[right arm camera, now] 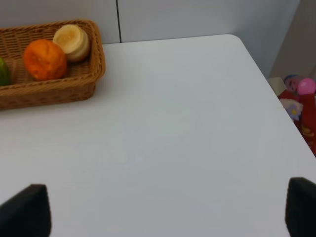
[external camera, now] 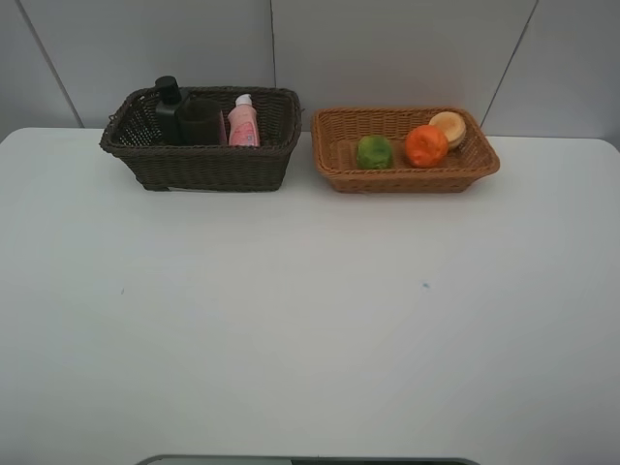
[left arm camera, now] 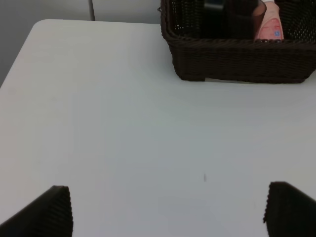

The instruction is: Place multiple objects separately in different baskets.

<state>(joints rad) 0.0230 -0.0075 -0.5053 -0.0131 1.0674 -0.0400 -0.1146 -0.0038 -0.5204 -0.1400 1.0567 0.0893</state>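
Observation:
The dark brown basket [external camera: 208, 167] stands at the back left. It holds the dark bottle [external camera: 169, 105], the purple-brown cup [external camera: 201, 122] and the pink white-capped bottle [external camera: 243, 124]. The orange-tan basket [external camera: 407, 179] beside it holds the lime [external camera: 375, 152], the orange [external camera: 426, 146] and the peach-like fruit [external camera: 449, 127], which shows a pale yellow side. Neither gripper shows in the exterior view. My left gripper [left arm camera: 168, 212] is open and empty over bare table, short of the dark basket [left arm camera: 237, 59]. My right gripper [right arm camera: 163, 212] is open and empty, to the right of the tan basket [right arm camera: 49, 91].
The white table [external camera: 310, 320] ends at a wall behind the baskets. Its right edge and rounded corner show in the right wrist view, with colourful items [right arm camera: 301, 98] on the floor beyond. A dark strip [external camera: 310, 461] lies at the table's front edge.

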